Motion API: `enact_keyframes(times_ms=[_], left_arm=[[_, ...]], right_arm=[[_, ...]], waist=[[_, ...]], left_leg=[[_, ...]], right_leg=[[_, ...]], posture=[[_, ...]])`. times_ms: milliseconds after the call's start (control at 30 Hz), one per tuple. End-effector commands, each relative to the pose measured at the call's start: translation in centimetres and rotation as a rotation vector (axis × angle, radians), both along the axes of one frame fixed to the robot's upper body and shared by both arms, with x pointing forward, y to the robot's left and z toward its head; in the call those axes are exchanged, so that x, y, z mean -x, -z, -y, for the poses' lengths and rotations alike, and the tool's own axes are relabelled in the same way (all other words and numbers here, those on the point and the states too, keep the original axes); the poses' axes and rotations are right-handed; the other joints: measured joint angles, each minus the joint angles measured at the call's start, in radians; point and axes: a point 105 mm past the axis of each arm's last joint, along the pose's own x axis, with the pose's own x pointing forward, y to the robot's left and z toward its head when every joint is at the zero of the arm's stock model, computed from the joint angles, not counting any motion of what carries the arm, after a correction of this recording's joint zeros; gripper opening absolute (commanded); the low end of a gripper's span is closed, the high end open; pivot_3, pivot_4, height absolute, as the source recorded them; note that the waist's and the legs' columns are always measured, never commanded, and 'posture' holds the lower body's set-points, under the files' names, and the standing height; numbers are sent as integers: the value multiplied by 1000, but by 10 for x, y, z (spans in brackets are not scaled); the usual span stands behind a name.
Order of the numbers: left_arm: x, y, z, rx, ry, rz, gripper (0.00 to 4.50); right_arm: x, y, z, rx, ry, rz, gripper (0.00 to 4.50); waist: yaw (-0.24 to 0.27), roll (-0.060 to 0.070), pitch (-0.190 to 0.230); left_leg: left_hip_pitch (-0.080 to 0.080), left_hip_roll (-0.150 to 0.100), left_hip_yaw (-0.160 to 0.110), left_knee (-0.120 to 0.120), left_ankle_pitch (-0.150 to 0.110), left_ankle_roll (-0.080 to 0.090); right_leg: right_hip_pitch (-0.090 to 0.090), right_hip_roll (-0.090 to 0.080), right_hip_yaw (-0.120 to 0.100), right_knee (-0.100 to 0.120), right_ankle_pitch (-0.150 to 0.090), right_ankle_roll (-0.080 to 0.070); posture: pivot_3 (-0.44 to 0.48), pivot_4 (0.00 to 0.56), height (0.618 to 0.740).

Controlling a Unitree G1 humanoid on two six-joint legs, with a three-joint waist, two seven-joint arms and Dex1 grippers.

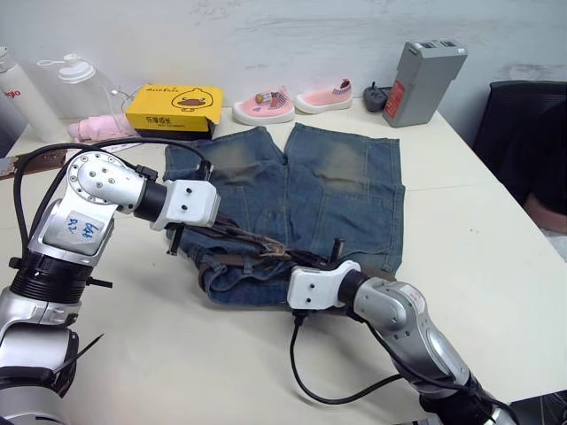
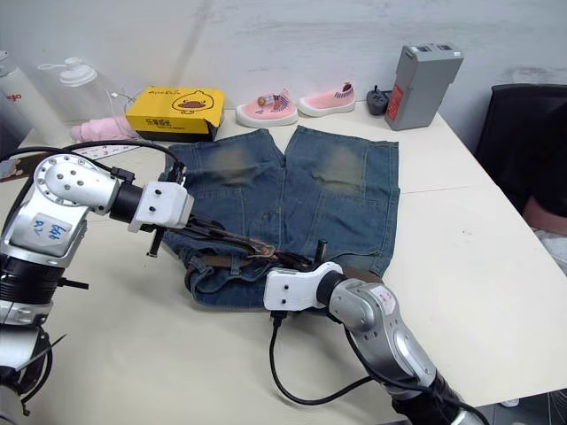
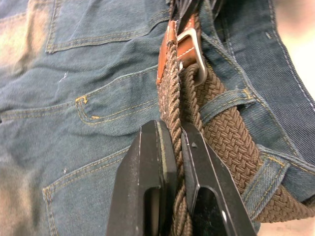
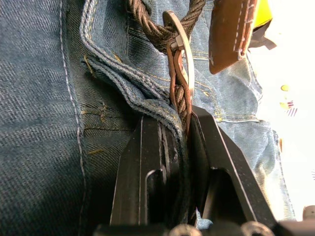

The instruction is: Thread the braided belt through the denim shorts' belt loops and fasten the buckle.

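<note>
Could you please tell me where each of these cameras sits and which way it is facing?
Left eye view: on the head, looking forward and down at the denim shorts; both arms show.
Right eye view: the same scene from the other eye.
Left wrist view: looks along the left gripper, shut on the braided belt near the buckle.
Right wrist view: looks along the right gripper, shut on belt and waistband.
All share the shorts and belt.
</note>
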Motion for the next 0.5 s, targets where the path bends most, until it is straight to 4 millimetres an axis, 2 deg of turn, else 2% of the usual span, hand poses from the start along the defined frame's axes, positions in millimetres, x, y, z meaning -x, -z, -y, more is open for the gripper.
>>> enact_keyframes(times_ms=[33, 333, 500], left_arm=[[-3, -11, -7, 0, -12, 46, 0], [-7, -9, -9, -30, 9, 90, 0], [-6, -9, -7, -32, 40, 126, 0]], right_arm=[[-3, -21, 6, -49, 8, 28, 67], [-2, -32, 7, -67, -25, 35, 67], [-3, -31, 5, -33, -35, 31, 67]], waist=[[0, 0, 0], [-1, 0, 0], [-1, 0, 0]], left_leg=[[0, 0, 0, 0, 0, 0], [0, 0, 0, 0, 0, 0], [0, 0, 0, 0, 0, 0]], right_leg=[[0, 0, 0, 0, 0, 0], [0, 0, 0, 0, 0, 0], [0, 0, 0, 0, 0, 0]], posture=[[0, 150, 624], [0, 150, 624], [0, 150, 624]])
